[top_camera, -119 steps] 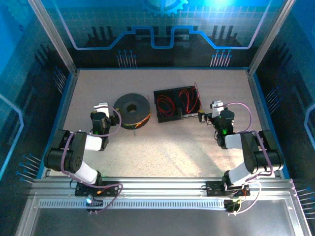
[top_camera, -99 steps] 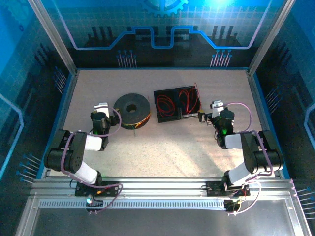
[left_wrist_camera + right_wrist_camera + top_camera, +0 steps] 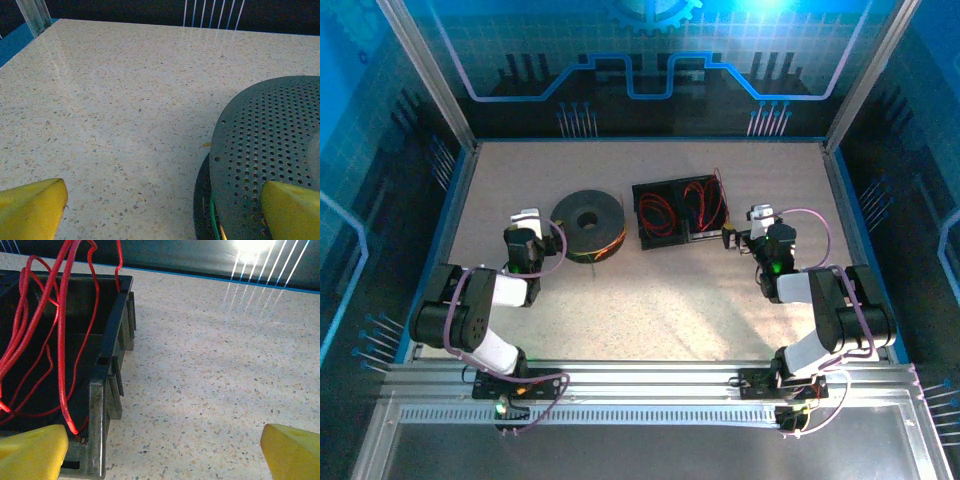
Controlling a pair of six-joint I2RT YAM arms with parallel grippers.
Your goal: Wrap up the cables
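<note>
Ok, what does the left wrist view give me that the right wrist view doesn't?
Left wrist: the black perforated round spool beside the open left claw, with a green strand under its rim. Right wrist: the thin red looped cables lying in the black plastic tray, next to the open right claw. Shared: the speckled pale tabletop and yellow fingertips spread wide, gripping nothing.

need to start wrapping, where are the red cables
Top view: the red cables lie looped in the black tray at mid-table, between the spool and the right arm's fingers.
</note>
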